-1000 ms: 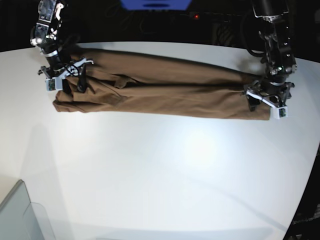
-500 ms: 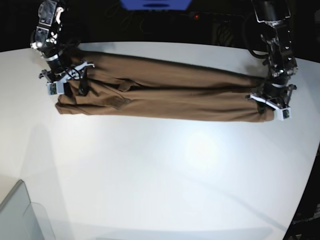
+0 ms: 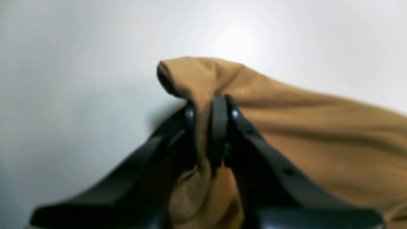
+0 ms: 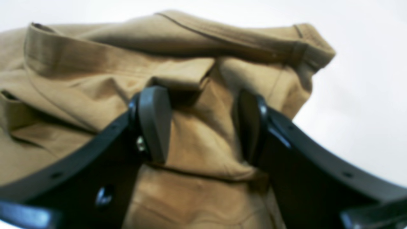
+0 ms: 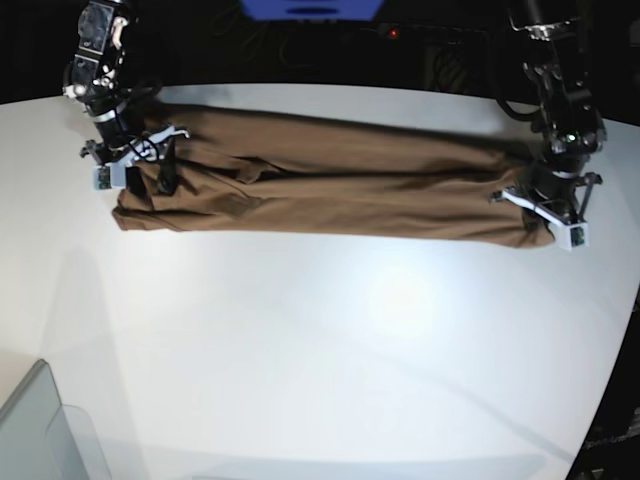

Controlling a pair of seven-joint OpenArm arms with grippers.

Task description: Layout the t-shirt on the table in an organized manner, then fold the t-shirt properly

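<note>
Brown cloth t-shirt (image 5: 330, 190), folded lengthwise into a long band across the far part of the white table (image 5: 330, 350).
Left gripper (image 3: 208, 127): jaws pinched nearly together on a bunched fold of the shirt's end, cloth squeezed between the black fingers (image 3: 219, 127). Right gripper (image 4: 203, 127): jaws spread wide, straddling a rumpled, hemmed fold at the opposite end; cloth lies between the pads (image 4: 154, 122) without being squeezed. Grey translucent bin corner (image 5: 45, 430) sits at the near table edge, well apart from the shirt.
</note>
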